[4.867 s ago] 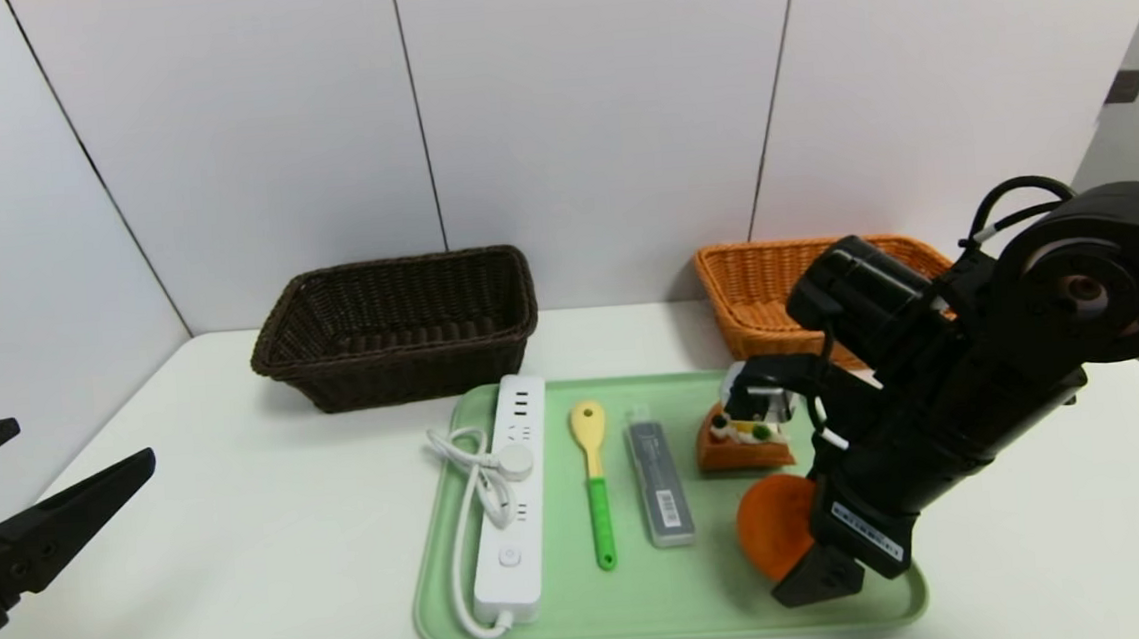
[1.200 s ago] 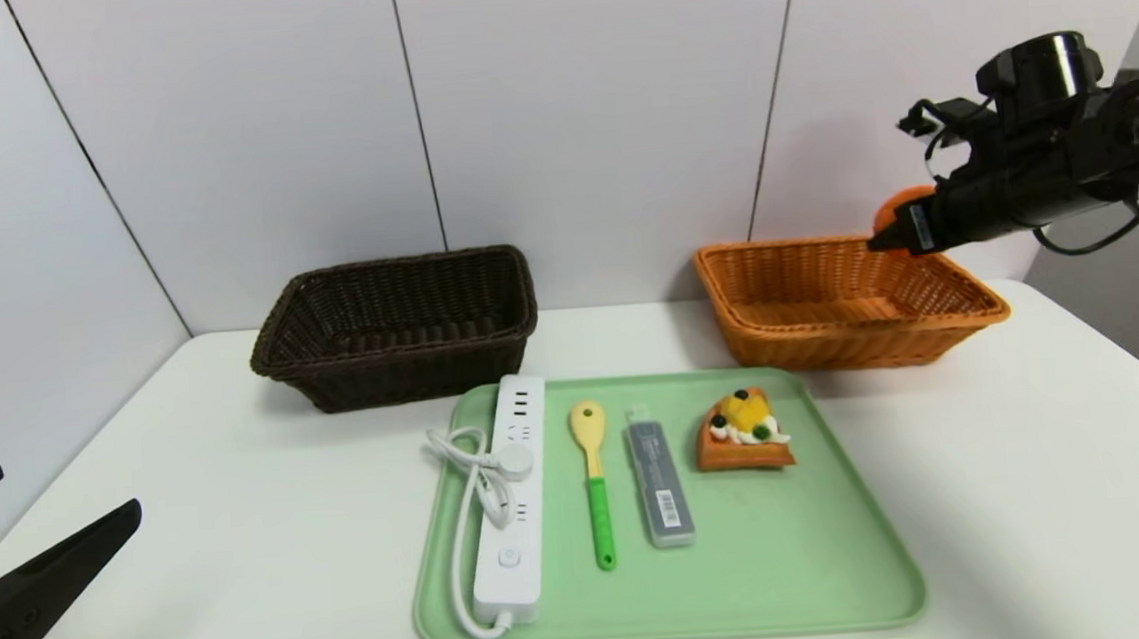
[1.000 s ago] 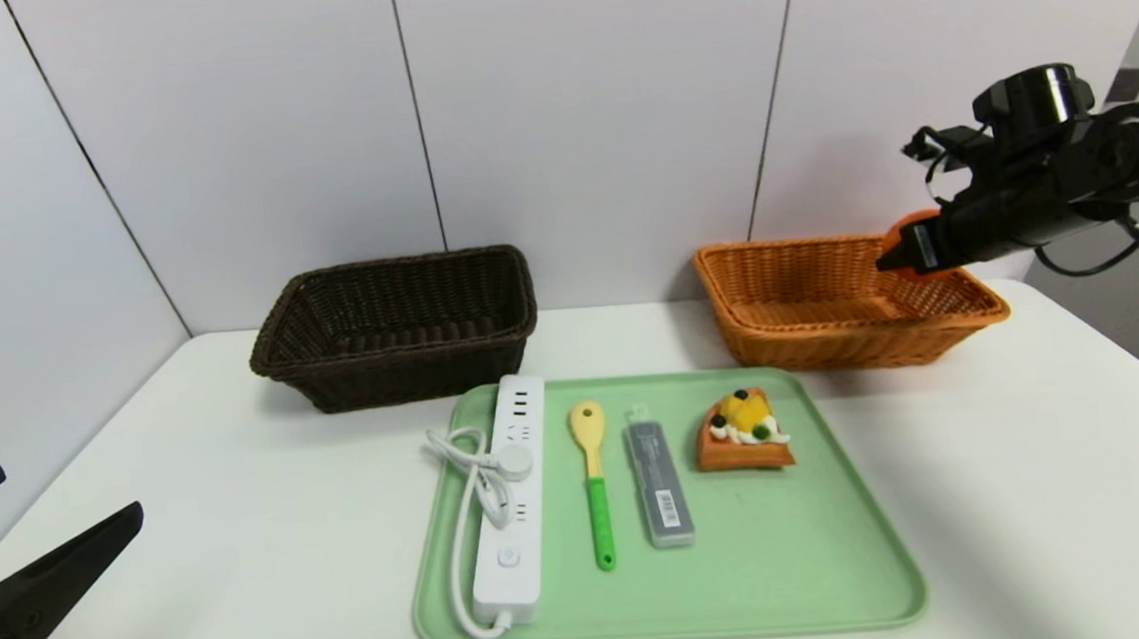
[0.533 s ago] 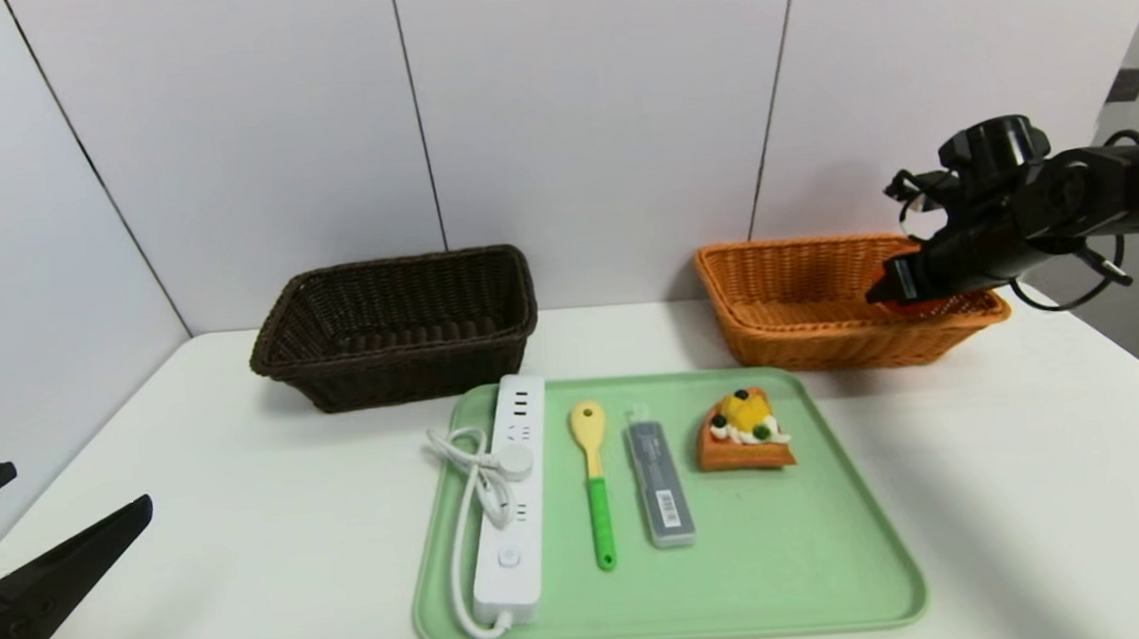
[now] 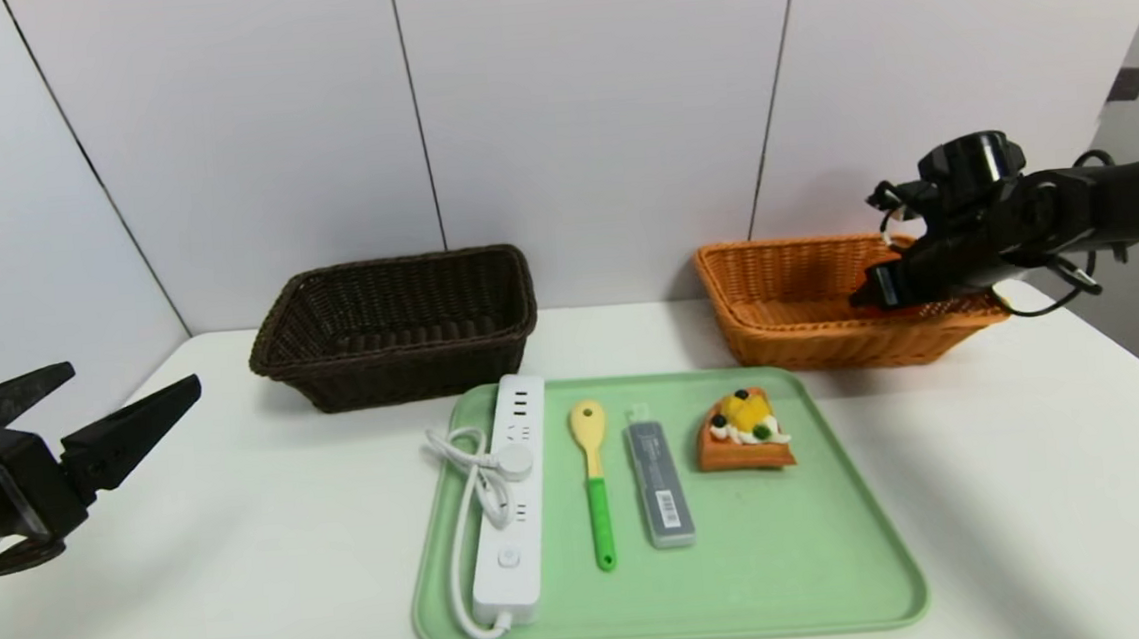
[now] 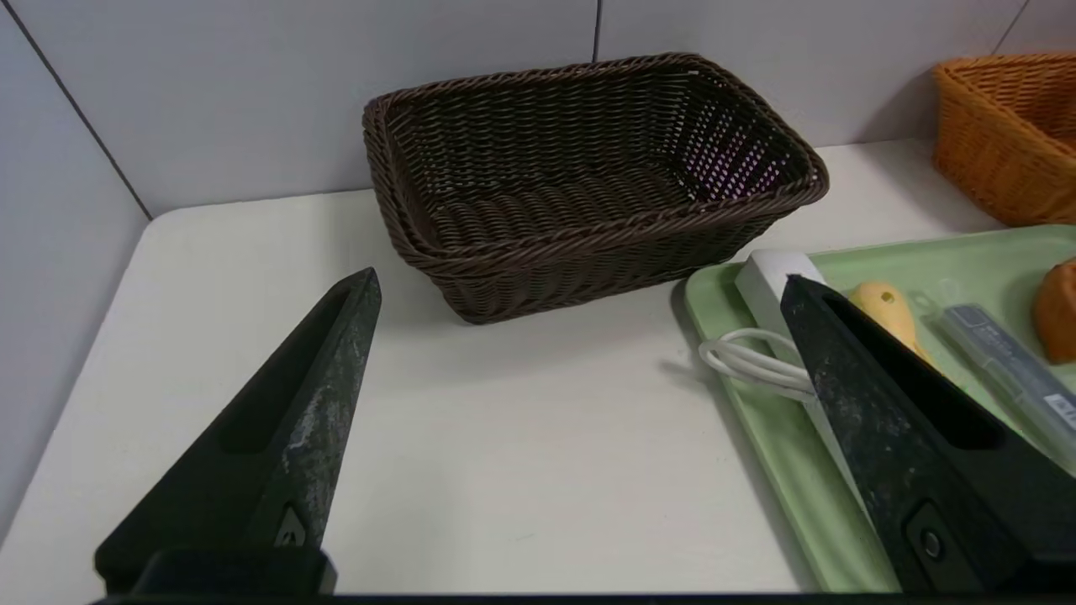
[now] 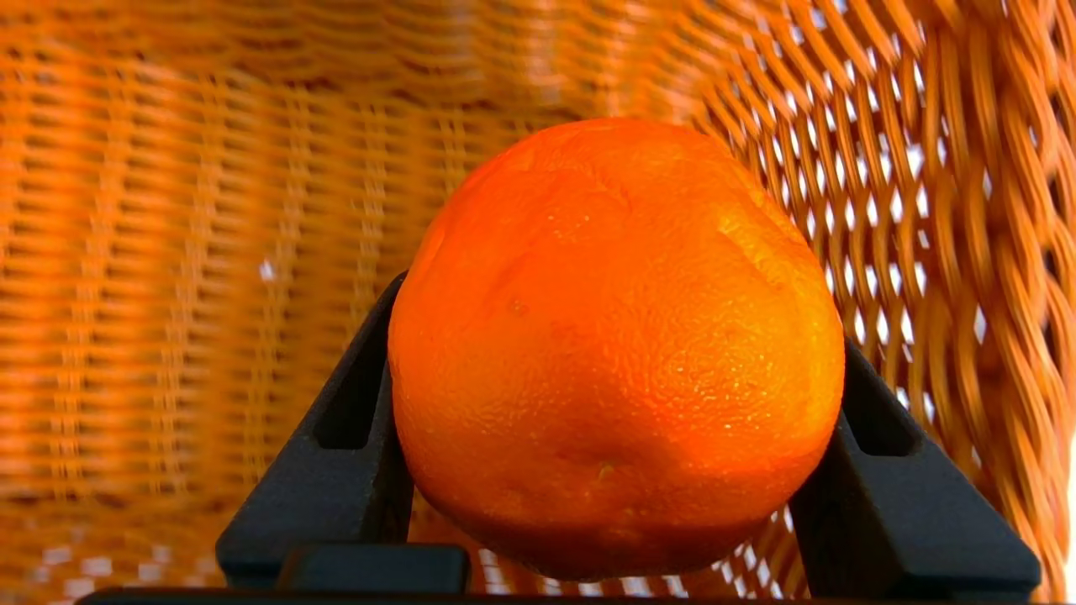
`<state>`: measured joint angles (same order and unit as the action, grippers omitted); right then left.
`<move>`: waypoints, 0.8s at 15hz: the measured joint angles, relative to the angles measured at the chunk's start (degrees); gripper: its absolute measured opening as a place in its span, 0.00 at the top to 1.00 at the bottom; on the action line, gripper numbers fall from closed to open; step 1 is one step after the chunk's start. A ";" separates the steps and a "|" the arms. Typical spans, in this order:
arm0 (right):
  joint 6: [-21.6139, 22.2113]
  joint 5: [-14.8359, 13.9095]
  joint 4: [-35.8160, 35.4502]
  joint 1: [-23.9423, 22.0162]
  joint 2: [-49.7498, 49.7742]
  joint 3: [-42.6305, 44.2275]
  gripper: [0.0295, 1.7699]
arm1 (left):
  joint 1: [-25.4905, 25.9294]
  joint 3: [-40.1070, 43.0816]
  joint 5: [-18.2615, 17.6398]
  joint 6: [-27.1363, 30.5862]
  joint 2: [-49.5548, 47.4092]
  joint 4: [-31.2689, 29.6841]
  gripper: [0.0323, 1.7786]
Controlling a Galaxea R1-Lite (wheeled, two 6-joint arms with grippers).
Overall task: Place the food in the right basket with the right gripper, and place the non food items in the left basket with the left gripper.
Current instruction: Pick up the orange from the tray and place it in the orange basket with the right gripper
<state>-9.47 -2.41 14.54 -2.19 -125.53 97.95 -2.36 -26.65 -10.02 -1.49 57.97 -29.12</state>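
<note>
Fingers, right: the right gripper [image 7: 618,470] has its two black fingers [image 7: 336,470] pressed on both sides of the orange [image 7: 618,344], so the fruit sits between them and bulges out past the tips.
Orange, place: it hangs inside the orange basket [image 5: 777,275], near the wicker wall at the robot's right end; I cannot tell if it touches the floor of the basket.
Deciding relation: the basket floor lies directly under the fruit, so I judge the coming move needs only a parting of the fingers, no more travel sideways.
Fingers, left: the left gripper [image 6: 580,336] has its fingers spread wide, holding nothing, above the bench [image 5: 244,543] on the robot's left side.
Nearest goods for left arm: the power strip [image 5: 510,494] lies lengthwise along the left edge of the green tray [image 5: 799,584], closest to that gripper; the spoon [image 5: 594,478] and the grey case [image 5: 660,489] lie parallel beside it.
Remaining food: the fruit tart [image 5: 743,433] rests on the tray's right part, nearer the right arm.
Brown basket [image 6: 588,185]: it stands behind the tray, to the left.
</note>
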 joint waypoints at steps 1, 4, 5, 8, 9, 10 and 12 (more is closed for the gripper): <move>-0.02 0.00 -0.27 0.05 -0.30 0.04 0.35 | -0.13 -0.06 0.02 -0.29 0.49 0.10 0.05; 0.02 -0.30 -0.22 0.27 -1.07 0.87 0.35 | -0.33 -0.20 -0.04 -0.27 1.34 0.18 0.05; 0.20 -0.37 -0.40 0.29 -1.21 1.00 0.30 | -0.33 -0.20 -0.09 -0.24 1.46 0.21 0.05; 0.38 -0.34 -1.16 0.35 -1.23 1.02 0.21 | -0.38 -0.30 -0.11 -0.27 1.60 0.13 0.05; 0.33 -0.30 -1.21 0.41 -1.16 1.11 0.19 | -0.38 -0.30 -0.11 -0.24 1.62 0.13 0.05; 0.30 -0.30 -1.56 0.51 -1.01 1.16 0.18 | -0.38 -0.33 -0.12 -0.24 1.62 0.13 0.05; 0.24 -0.33 -2.43 0.63 -0.27 1.19 0.14 | -0.38 -0.35 -0.12 -0.24 1.57 0.11 0.05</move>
<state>-9.23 -2.74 12.12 -1.56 -125.79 99.15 -2.74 -27.00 -10.14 -1.73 59.54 -29.01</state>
